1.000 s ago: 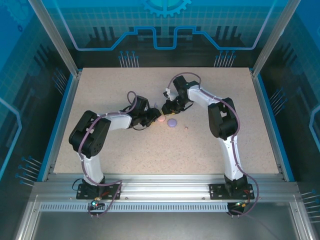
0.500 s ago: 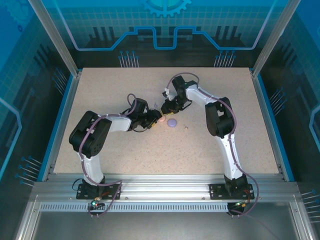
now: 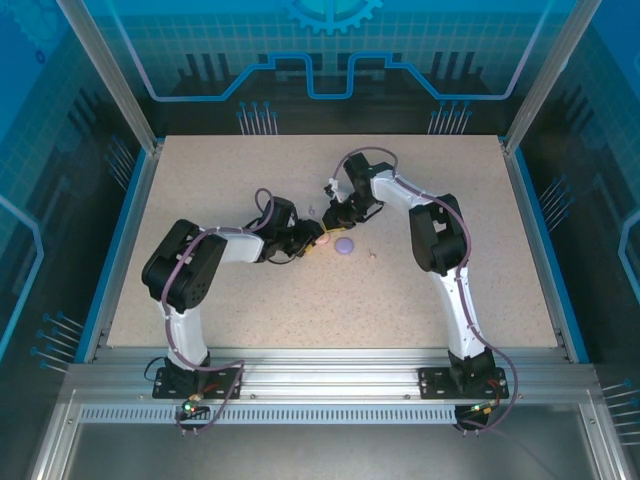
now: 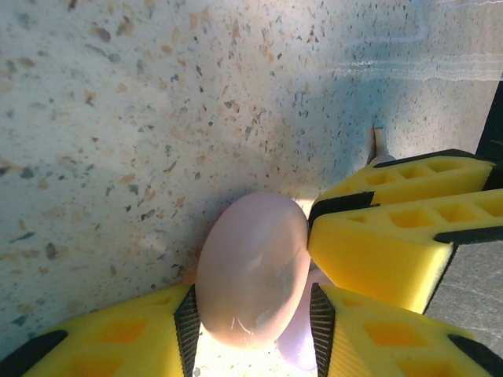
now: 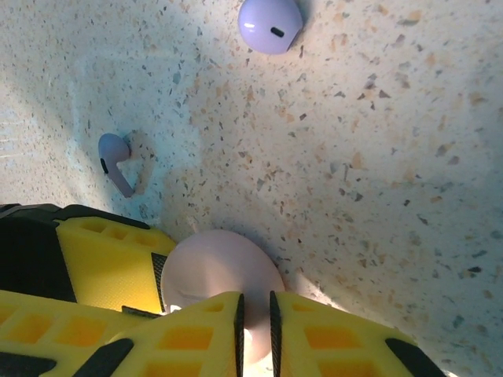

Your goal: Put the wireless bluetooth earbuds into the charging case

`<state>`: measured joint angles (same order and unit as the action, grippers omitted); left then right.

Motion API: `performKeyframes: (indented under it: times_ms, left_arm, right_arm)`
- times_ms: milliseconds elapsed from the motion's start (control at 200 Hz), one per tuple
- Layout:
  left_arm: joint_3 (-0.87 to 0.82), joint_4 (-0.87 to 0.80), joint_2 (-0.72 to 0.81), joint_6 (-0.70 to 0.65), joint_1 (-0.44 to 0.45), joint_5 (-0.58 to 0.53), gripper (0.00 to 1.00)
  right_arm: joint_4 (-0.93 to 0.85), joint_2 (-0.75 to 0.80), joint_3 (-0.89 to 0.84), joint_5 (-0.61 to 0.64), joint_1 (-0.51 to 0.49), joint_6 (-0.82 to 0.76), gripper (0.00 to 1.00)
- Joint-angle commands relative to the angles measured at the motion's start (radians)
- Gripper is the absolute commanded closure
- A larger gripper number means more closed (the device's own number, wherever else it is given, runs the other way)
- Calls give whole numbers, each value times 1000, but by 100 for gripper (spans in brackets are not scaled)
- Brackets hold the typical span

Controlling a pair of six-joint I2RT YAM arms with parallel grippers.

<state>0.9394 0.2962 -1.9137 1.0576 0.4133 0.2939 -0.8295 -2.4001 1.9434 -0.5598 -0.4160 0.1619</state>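
Your left gripper [image 4: 251,297] holds a pale pink, glossy, egg-shaped plastic charging case [image 4: 250,263]. One yellow pad presses on each side of its near end. The pink case rests on the speckled beige table [image 5: 377,157], near the middle, with its long axis running straight out from the left wrist and in line with those fingers.

Your right gripper [image 5: 255,305] comes at the pink case crosswise. Its jaws are closed to a thin slit, and the tips touch the rim on the side facing the right arm. Something pale shows inside the slit, but I cannot tell whether it is a pinched bud or the edge of the lid.

From the right wrist, a small lilac stemmed earbud [image 5: 115,159] lies loose on the table beyond the pink case and to the left. Its stem slants back towards the gripper. A round lilac plastic case [image 5: 271,23] sits further out, well apart. The right arm is the nearer one to that earbud, so fetching it would likely fall to that arm while the left steadies the pink case.
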Motion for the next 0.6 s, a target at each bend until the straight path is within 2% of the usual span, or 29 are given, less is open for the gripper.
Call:
performKeyframes:
  times_ms: [0, 80, 225, 375, 480, 595]
  left_arm:
    - [-4, 41, -33, 13, -2, 24, 57]
    - [1, 43, -38, 11, -2, 26, 57]
    - [6, 44, -42, 10, -2, 23, 64]
    - [7, 30, -36, -2, -2, 22, 78]
    - [4, -3, -3, -42, -4, 7, 83]
    - [4, -51, 68, -142, -10, -8, 84]
  right_arm:
    - [-14, -19, -29, -39, 3, 11, 83]
    - [-7, -18, -36, -45, 3, 15, 83]
    - [-2, -15, -44, -56, 3, 16, 83]
    - [14, 22, -65, -56, 5, 20, 82]
    - [57, 105, -108, -63, 13, 28, 75]
    - [121, 228, -177, -74, 31, 35, 70]
